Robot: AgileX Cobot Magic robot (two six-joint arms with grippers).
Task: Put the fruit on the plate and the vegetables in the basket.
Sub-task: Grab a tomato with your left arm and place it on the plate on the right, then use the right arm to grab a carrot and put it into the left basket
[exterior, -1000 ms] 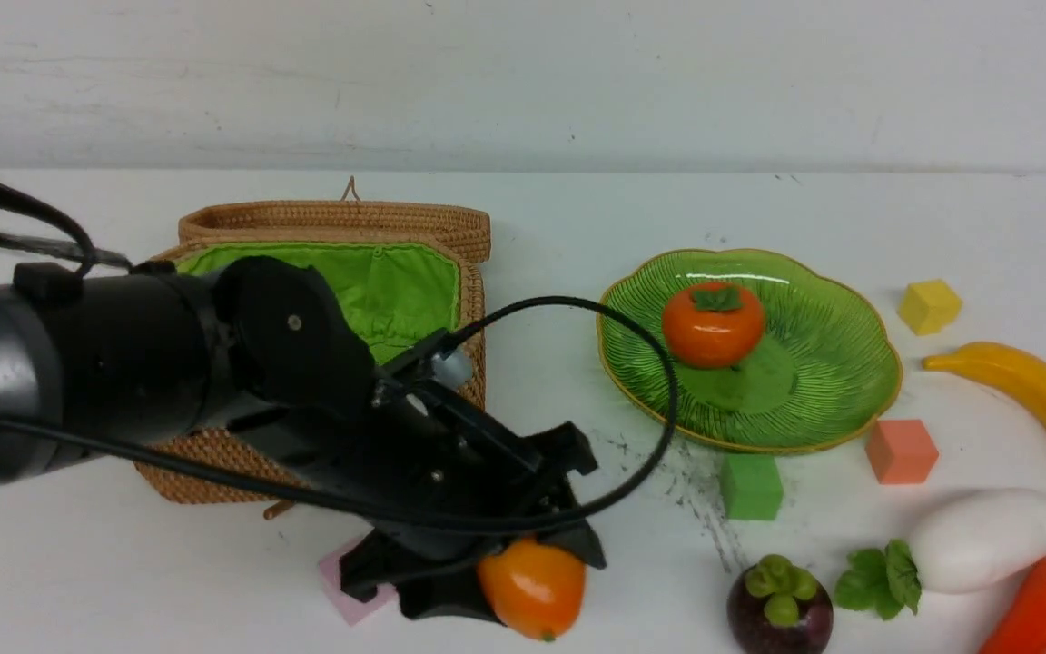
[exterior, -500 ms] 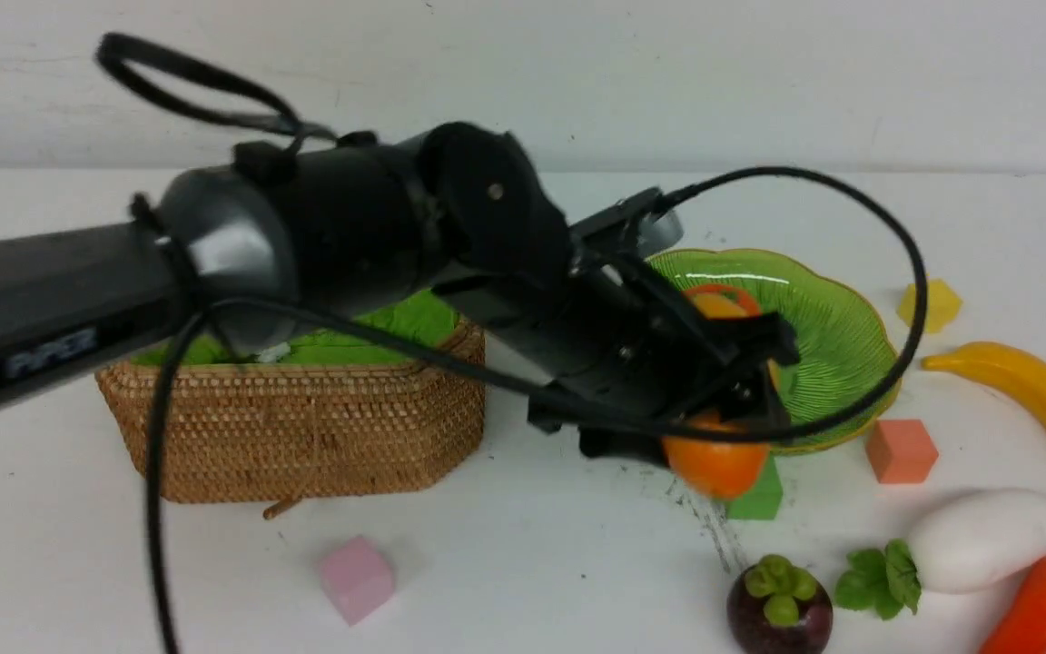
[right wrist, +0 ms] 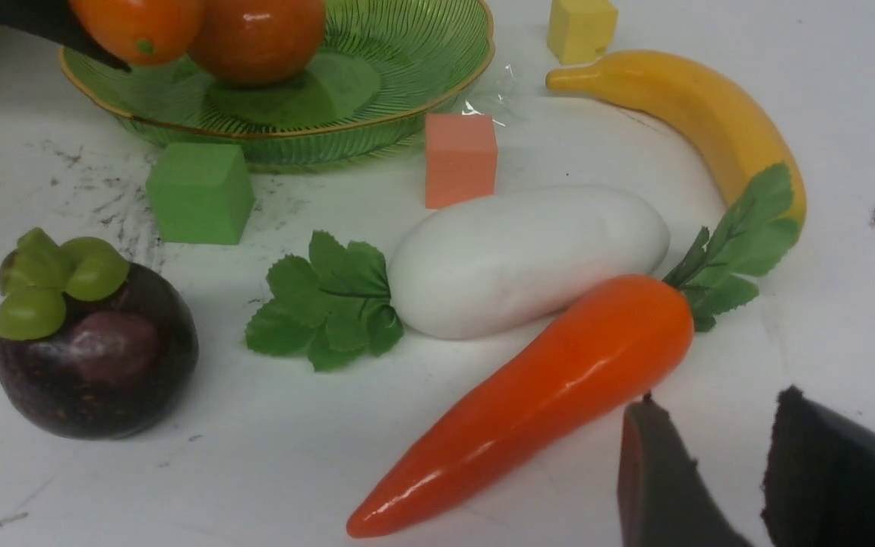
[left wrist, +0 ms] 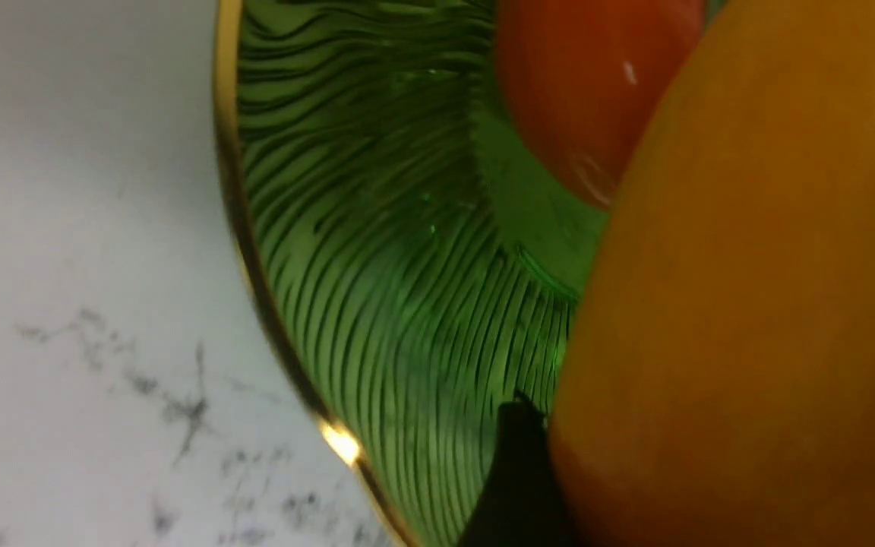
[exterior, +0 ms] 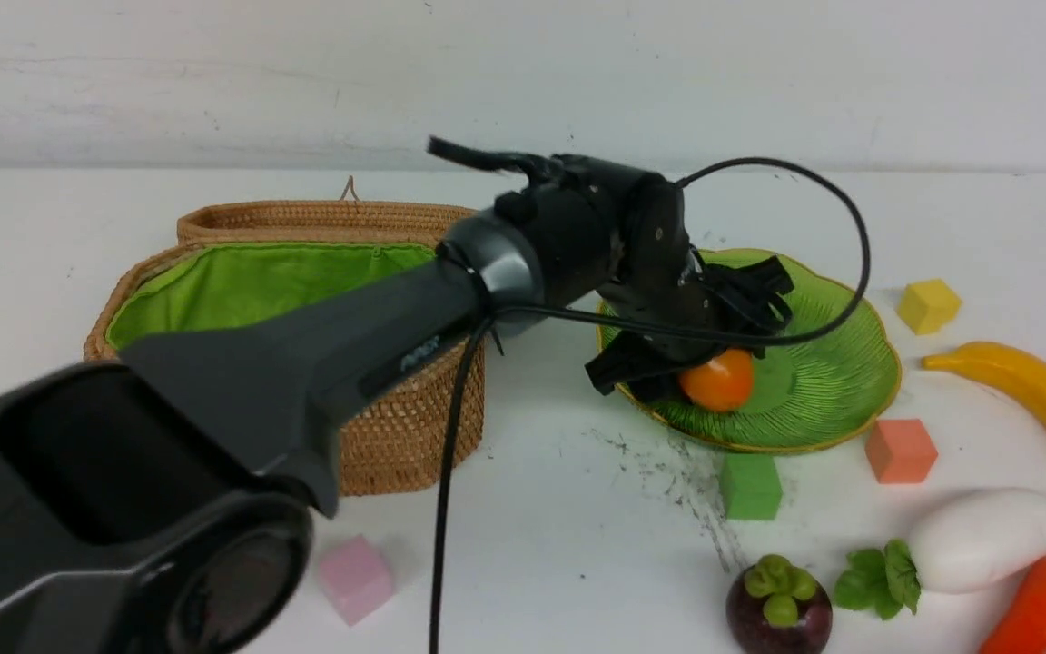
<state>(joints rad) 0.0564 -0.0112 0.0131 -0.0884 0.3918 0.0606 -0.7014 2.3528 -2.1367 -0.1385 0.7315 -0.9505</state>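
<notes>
My left gripper is shut on the yellow-orange mango and holds it low over the near left part of the green plate. The left wrist view shows the mango close to the persimmon on the ribbed plate. The banana, mangosteen, white radish and carrot lie on the table at the right. The basket stands open at the left. My right gripper is open and empty beside the carrot. The eggplant is not in view.
Small cubes lie around the plate: yellow, salmon and green. A pink cube sits in front of the basket. My left arm reaches across in front of the basket. A wall bounds the table's far edge.
My left arm has carried the mango from the table's front near the pink cube, up and to the right, to just over the plate. The other things have not moved.
</notes>
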